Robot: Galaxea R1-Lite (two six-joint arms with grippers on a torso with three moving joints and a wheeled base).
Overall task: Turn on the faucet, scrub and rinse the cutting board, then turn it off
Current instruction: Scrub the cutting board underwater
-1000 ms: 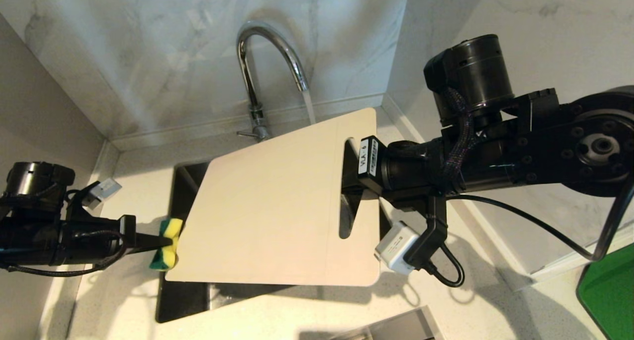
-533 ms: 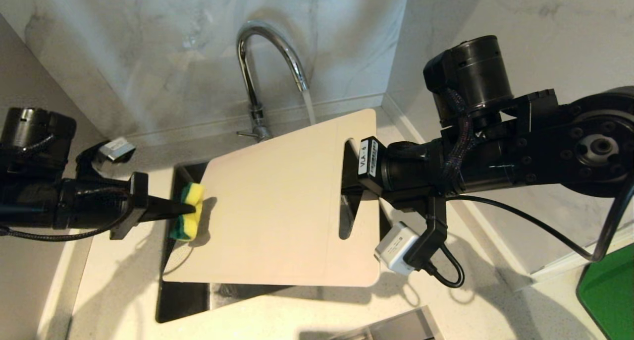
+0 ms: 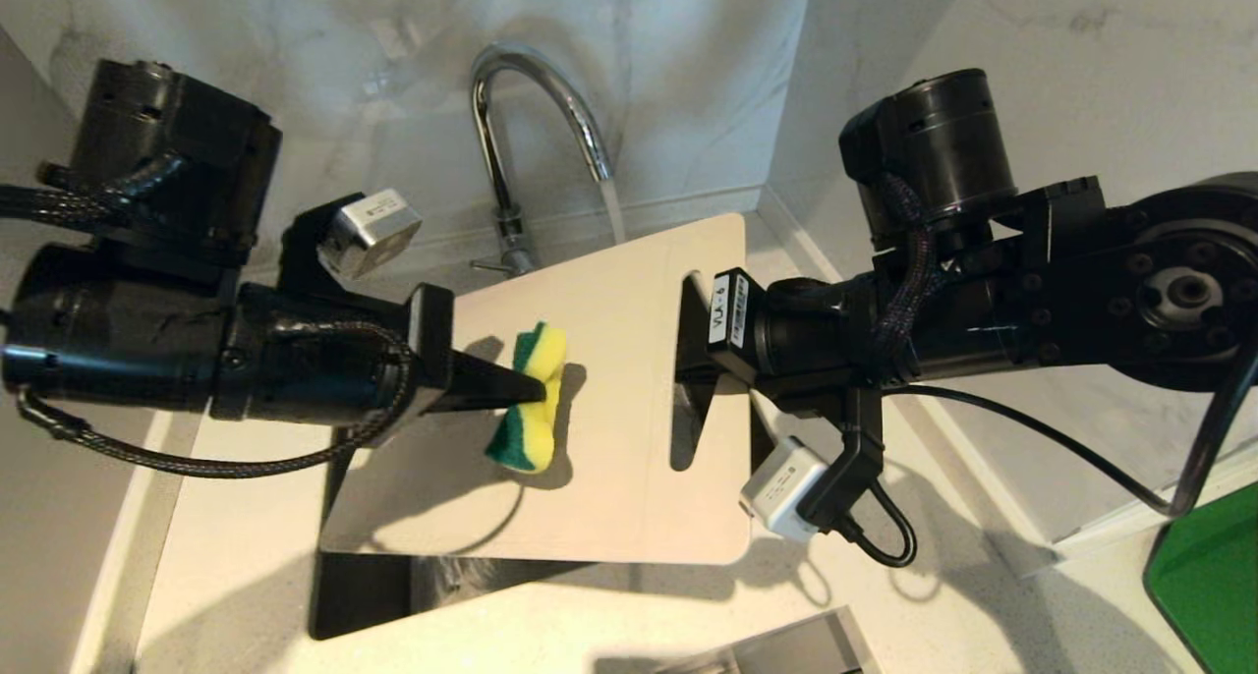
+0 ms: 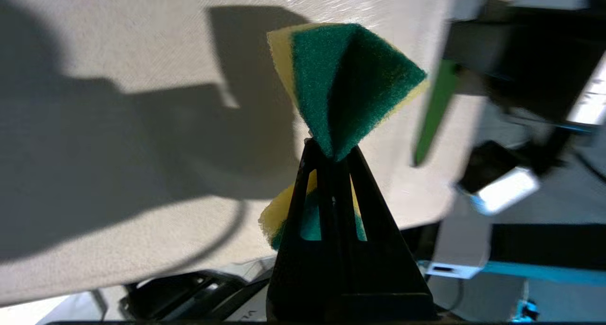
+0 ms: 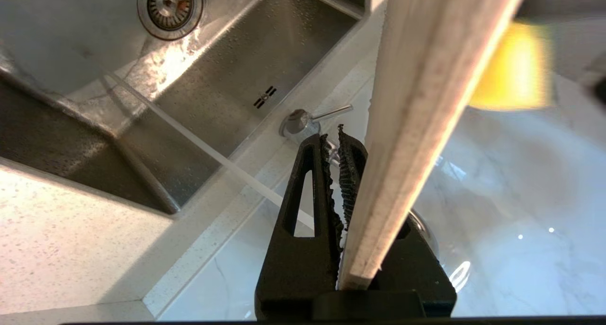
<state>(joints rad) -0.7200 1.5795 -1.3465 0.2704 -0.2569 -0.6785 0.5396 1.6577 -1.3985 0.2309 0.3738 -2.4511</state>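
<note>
Board (image 3: 590, 399) is held over the sink (image 3: 364, 595), long axis left-right, slot end right, where the right tool (image 3: 693, 360) is clenched on its edge; faucet (image 3: 531, 114) runs at the far side. Left tool (image 3: 536, 391), clenched on the sponge (image 3: 531, 409), sits mid-board, so unscrubbed face lies to the right of it. Right wrist label, apparently "VLA-6".

Speckled white worktop (image 3: 246, 576) w/ steel sink (image 3: 364, 595) is carrying chrome faucet (image 3: 511, 143) at back, green tray (image 3: 1209, 576) lying at right.
</note>
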